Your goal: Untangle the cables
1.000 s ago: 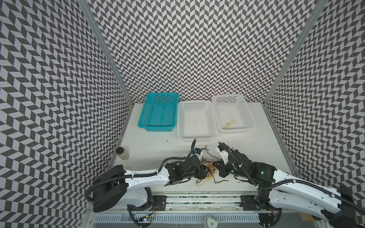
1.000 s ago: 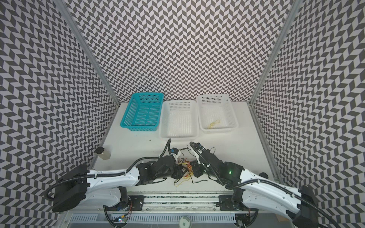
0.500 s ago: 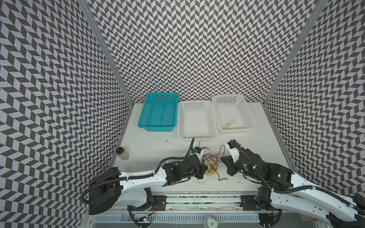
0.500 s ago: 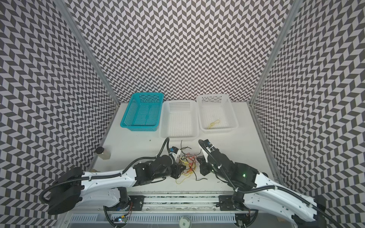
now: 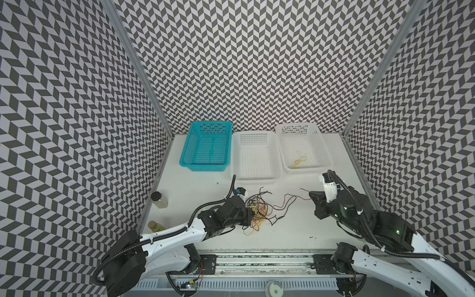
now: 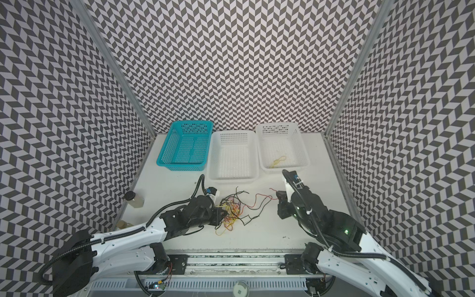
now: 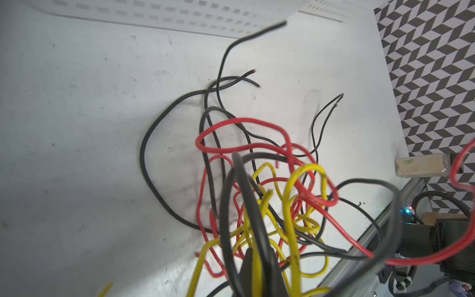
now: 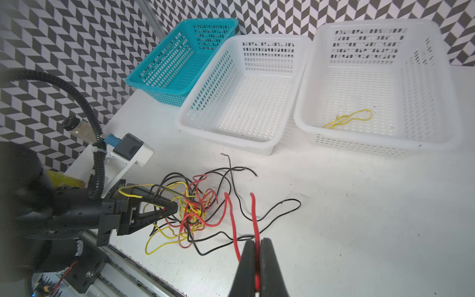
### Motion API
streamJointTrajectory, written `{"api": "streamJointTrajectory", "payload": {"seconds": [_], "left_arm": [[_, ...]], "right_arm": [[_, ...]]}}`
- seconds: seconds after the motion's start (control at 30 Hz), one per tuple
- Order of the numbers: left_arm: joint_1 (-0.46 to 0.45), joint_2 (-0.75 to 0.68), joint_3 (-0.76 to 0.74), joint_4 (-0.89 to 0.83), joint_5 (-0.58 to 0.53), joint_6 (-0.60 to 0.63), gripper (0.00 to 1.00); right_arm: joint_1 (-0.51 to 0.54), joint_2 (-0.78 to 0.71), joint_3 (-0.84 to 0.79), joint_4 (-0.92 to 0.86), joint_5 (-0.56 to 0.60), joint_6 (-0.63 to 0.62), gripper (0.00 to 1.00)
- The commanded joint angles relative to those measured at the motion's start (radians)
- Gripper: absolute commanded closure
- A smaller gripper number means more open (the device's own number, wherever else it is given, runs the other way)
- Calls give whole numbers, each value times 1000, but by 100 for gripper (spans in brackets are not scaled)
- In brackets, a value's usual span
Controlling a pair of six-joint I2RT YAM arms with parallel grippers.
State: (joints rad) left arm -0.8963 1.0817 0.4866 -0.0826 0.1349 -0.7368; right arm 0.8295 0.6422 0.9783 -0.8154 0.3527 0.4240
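**While it's gripped from two sides, the cable tangle [image 5: 259, 216] sits in front of the middle white basket [image 5: 257, 177]**

Since everything reads off that middle white basket, take it as your reference.

The white table [image 5: 295, 231] carries it. The teal basket [image 5: 203, 167] is just beside it on the left-arm side. The right white basket [image 5: 307, 168] is just beside it on the other side.

You've got the left gripper [image 8: 175, 205] in front of the basket, toward the teal side. Its jaws are pinched together at the tangle's edge, with strands between the fingers and looped over them.

The right gripper [image 8: 257, 243] is in front of the basket toward the right-basket side, clear of the tangle. Its jaws are narrow and clamped on a red cable [image 8: 232, 218].

The tangle is black, red and yellow. It lies on the table straight in front of the basket, apart from it and nearer the table's front edge.

The red cable runs out of the tangle across to the right claw, and you can see both of its legs rising into the jaws.

One yellow cable [image 8: 347, 119] lies loose on the floor of the right white basket.
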Motion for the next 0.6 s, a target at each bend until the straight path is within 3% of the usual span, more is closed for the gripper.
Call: {"api": "streamJointTrajectory", "payload": {"seconds": [0.0,0.27,0.57], "left_arm": [[10,15,-6,-114,-3,10,100],[30,41,-2,-183,-32,21,100],[43,67,1,-156,-9,10,100]], "right_arm": [[-59,-30,57,-58,33,-39,100],[-72,-51,262,-163,130,-112,100],[-73,-7,303,-179,-3,-118,100]]}}
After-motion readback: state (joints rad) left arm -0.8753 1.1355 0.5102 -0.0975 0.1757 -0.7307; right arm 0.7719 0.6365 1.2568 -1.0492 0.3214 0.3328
